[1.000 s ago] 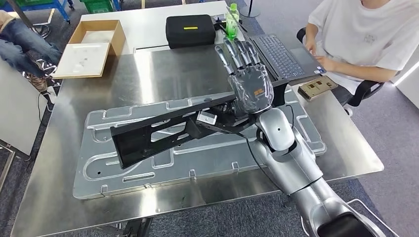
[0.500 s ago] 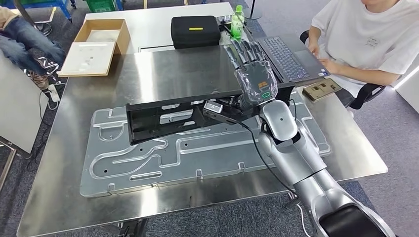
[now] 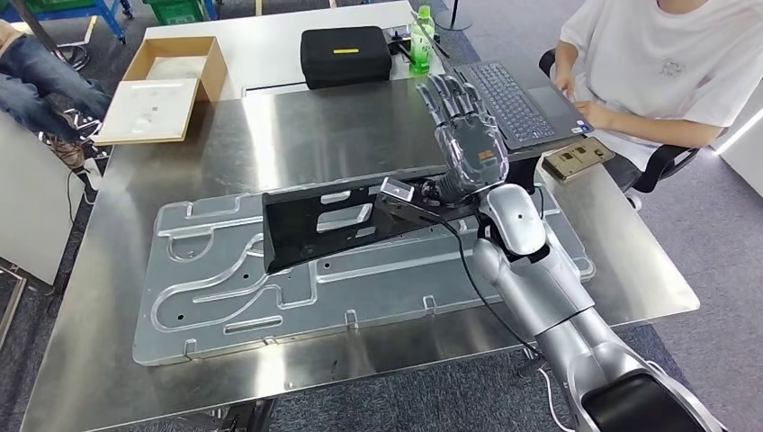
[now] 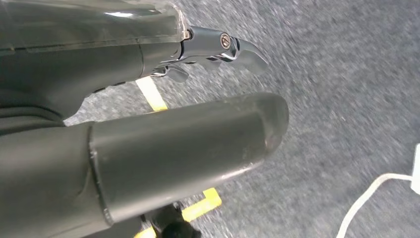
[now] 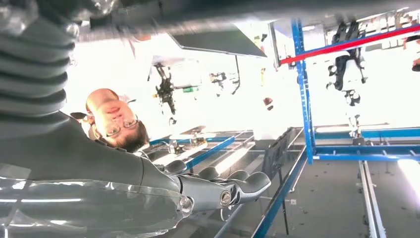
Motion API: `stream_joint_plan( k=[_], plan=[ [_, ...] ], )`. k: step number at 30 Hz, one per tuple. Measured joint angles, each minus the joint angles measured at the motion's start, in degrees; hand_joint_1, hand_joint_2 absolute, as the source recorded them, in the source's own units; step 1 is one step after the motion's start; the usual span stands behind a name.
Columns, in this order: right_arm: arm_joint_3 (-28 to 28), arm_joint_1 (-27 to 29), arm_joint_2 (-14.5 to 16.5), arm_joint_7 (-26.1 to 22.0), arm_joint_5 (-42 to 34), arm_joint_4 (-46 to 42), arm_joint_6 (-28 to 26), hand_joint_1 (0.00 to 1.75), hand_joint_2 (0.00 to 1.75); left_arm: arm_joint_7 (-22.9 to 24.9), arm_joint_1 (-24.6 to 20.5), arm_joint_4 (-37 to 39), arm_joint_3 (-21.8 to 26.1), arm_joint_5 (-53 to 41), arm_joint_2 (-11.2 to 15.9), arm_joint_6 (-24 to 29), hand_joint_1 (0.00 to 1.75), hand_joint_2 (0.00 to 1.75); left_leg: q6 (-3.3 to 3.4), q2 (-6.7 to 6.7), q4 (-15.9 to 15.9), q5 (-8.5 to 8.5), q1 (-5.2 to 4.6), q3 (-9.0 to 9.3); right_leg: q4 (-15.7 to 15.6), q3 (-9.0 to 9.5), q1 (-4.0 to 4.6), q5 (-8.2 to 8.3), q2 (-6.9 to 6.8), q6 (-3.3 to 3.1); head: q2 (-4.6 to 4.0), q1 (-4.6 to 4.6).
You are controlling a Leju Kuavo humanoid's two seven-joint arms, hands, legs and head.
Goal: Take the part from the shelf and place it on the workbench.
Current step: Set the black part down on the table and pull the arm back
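The black part (image 3: 324, 223), a long flat bracket with cut-outs, hangs just above the silver grooved plate (image 3: 234, 301) on the steel workbench (image 3: 297, 135). Its right end sits under my right hand (image 3: 468, 148) near the wrist, and it moves with that hand. The hand's fingers (image 3: 447, 94) point straight up and apart, touching nothing; the grip point itself is hidden behind the wrist. In the right wrist view the fingers (image 5: 233, 186) are stretched out. My left hand (image 4: 163, 124) hangs over the grey carpet and holds nothing.
A person in a white shirt (image 3: 661, 63) sits at the far right at a laptop (image 3: 513, 103). A black case (image 3: 346, 56), a green bottle (image 3: 420, 40) and an open cardboard box (image 3: 166, 85) stand at the back. Another seated person's legs (image 3: 40, 81) are at the far left.
The right arm has drawn the black part to the right and levelled it out from a slant. The head camera has shifted slightly.
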Motion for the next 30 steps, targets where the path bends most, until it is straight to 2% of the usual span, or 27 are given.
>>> stream_joint_plan(
  k=[1, 3, 5, 6, 8, 9, 10, 11, 12, 14, 15, 16, 18, 22, 24, 26, 27, 28, 30],
  plan=[
    [0.0, 0.0, 0.0, 0.0, -0.2, 0.0, 0.0, 0.00, 1.75, 0.0, -0.1, 0.0, 0.0, 0.0, 0.0, 0.0, 0.00, 0.00, 0.22, -0.06, -1.1, 0.01, -0.09, 0.48, 0.1, -0.13, 0.10, -0.07, 0.04, 0.29, 0.00, 0.00],
    [0.0, 0.1, 0.0, -0.1, -0.6, 0.1, 0.1, 0.00, 1.75, -0.1, -0.2, 0.0, -0.1, 0.0, -0.1, 0.0, 0.00, 0.00, 0.96, -0.17, -1.5, 0.02, -0.29, 0.51, 0.1, -0.26, 0.15, 0.05, 0.09, 0.87, 0.00, -0.01],
    [-0.1, 0.1, 0.0, -0.1, -1.1, 0.2, 0.3, 0.00, 1.75, -0.1, -0.2, 0.0, -0.1, 0.0, -0.1, 0.0, 0.00, 0.00, 1.68, -0.18, -2.0, 0.30, -0.22, 0.76, 0.6, -0.37, -0.03, -0.52, -0.01, 1.42, 0.00, 0.01],
    [-0.2, 0.0, 0.0, -0.1, -1.4, 0.2, 0.5, 0.00, 1.75, -0.1, -0.3, 0.0, -0.1, 0.0, -0.1, 0.0, 0.00, 0.00, 2.03, -0.17, -2.3, 0.45, -0.13, 0.92, 2.3, -1.10, -0.08, -1.62, -0.06, 1.68, 0.00, 0.02],
    [-0.5, 0.0, 0.0, -0.2, -2.5, 0.4, 1.2, 0.00, 1.75, -0.1, -0.5, 0.0, -0.1, 0.0, -0.1, 0.0, 0.00, 0.00, 2.45, -0.14, -2.5, 0.54, -0.13, 1.08, 8.8, -4.17, -0.13, -4.92, -0.14, 2.04, 0.00, 0.03],
    [-0.6, 0.0, 0.0, -0.2, -3.2, 0.6, 1.7, 0.00, 1.31, -0.1, -0.5, 0.0, -0.1, 0.0, -0.1, -0.1, 0.00, 0.00, 2.60, -0.12, -2.5, 0.54, -0.16, 1.09, 12.6, -6.07, -0.15, -6.40, -0.14, 2.19, 0.00, 0.02],
    [-0.6, 0.1, 0.0, -0.3, -4.0, 0.8, 2.3, 0.00, 0.87, -0.1, -0.5, 0.0, -0.1, 0.0, -0.1, -0.1, 0.00, 0.00, 2.65, -0.12, -2.5, 0.51, -0.18, 1.10, 14.8, -7.28, -0.17, -6.84, -0.14, 2.24, 0.00, 0.02],
    [-0.6, 0.1, 0.0, -0.4, -4.7, 1.0, 2.9, 0.00, 0.44, -0.1, -0.5, 0.0, -0.1, 0.0, -0.1, -0.1, 0.00, 0.00, 2.68, -0.14, -2.5, 0.49, -0.19, 1.12, 15.0, -7.51, -0.18, -6.16, -0.15, 2.21, 0.00, 0.02],
    [-0.7, 0.1, 0.0, -0.4, -5.5, 1.3, 3.5, 0.00, 0.00, -0.1, -0.5, 0.0, -0.1, 0.0, -0.1, -0.2, 0.00, 0.00, 2.66, -0.20, -2.4, 0.46, -0.19, 1.18, 13.0, -6.63, -0.18, -4.51, -0.15, 2.08, 0.00, 0.03],
    [-0.8, -0.2, 0.0, -0.5, -7.2, 1.7, 4.6, 0.00, 0.00, -0.1, -0.5, 0.0, -0.1, 0.1, -0.1, -0.2, 0.00, 0.00, 2.51, -0.29, -2.4, 0.37, -0.26, 1.33, 5.4, -2.84, -0.07, -0.70, -0.15, 1.59, 0.00, 0.02],
    [-0.9, -0.4, 0.1, -0.5, -8.1, 1.9, 5.1, 0.00, 0.00, -0.1, -0.5, 0.0, -0.2, 0.1, -0.1, -0.2, 0.00, 0.00, 2.32, -0.31, -2.3, 0.32, -0.35, 1.32, 2.1, -1.34, 0.08, 0.42, -0.13, 1.34, 0.00, 0.02],
    [-0.9, -0.5, 0.1, -0.5, -8.9, 2.2, 5.4, 0.00, 0.00, -0.1, -0.5, 0.0, -0.2, 0.1, -0.1, -0.2, 0.00, 0.00, 2.09, -0.30, -2.4, 0.34, -0.43, 1.27, 0.2, -0.49, 0.24, 0.85, -0.10, 1.16, 0.00, 0.01],
    [-0.9, -0.7, 0.3, -0.5, -9.7, 2.4, 5.8, 0.00, 0.00, 0.0, -0.4, 0.0, -0.2, 0.1, -0.1, -0.2, 0.00, 0.00, 1.73, -0.27, -2.5, 0.42, -0.51, 1.14, -0.5, -0.40, 0.46, 0.79, -0.04, 1.03, 0.00, 0.00],
    [-0.9, -0.8, 0.3, -0.5, -10.2, 2.7, 5.9, 0.00, 0.00, 0.0, -0.4, 0.0, -0.2, 0.1, -0.1, -0.2, 0.00, 0.00, 1.45, -0.26, -2.6, 0.50, -0.51, 1.20, -0.5, -0.43, 0.46, 0.85, 0.00, 0.85, 0.00, 0.01],
    [-0.9, -1.3, 0.5, -0.9, -12.2, 3.5, 6.5, 0.00, 0.00, 0.3, -0.1, 0.0, -0.2, 0.1, 0.0, -0.2, 0.00, 0.00, 0.70, -0.20, 2.5, -2.56, -0.44, -1.10, -1.0, -0.36, 0.26, 1.20, -0.06, 0.00, 0.00, 0.00],
    [-1.0, -1.7, 0.8, -1.4, -14.8, 4.5, 7.7, 0.00, 0.00, 0.5, 0.2, 0.0, -0.2, 0.0, 0.2, -0.2, 0.00, 0.00, 0.06, -0.13, 10.6, -6.21, -0.35, -4.82, -1.4, -0.26, 0.13, 1.45, -0.19, -0.74, 0.00, -0.02],
    [-1.0, -1.7, 0.8, -1.5, -15.6, 4.7, 8.2, 0.00, 0.00, 0.5, 0.3, 0.0, -0.2, 0.0, 0.2, -0.2, 0.00, 0.00, 0.01, -0.12, 12.0, -6.13, -0.35, -5.56, -1.3, -0.24, 0.16, 1.39, -0.21, -0.77, 0.00, -0.02],
    [-1.0, -1.7, 0.9, -1.7, -16.5, 5.0, 8.8, 0.00, 0.00, 0.4, 0.3, 0.0, -0.2, -0.1, 0.2, -0.3, 0.00, 0.00, -0.02, -0.11, 11.4, -4.97, -0.32, -5.32, -1.2, -0.20, 0.14, 1.29, -0.21, -0.76, 0.00, -0.02],
    [-0.9, -1.8, 0.9, -1.8, -18.1, 5.5, 10.0, 0.00, 0.00, 0.3, 0.2, 0.0, -0.3, -0.1, 0.2, -0.3, 0.00, 0.00, -0.02, -0.09, 5.2, -1.25, -0.22, -2.59, -0.8, -0.10, 0.02, 0.94, -0.17, -0.51, 0.00, -0.02]
  ],
)
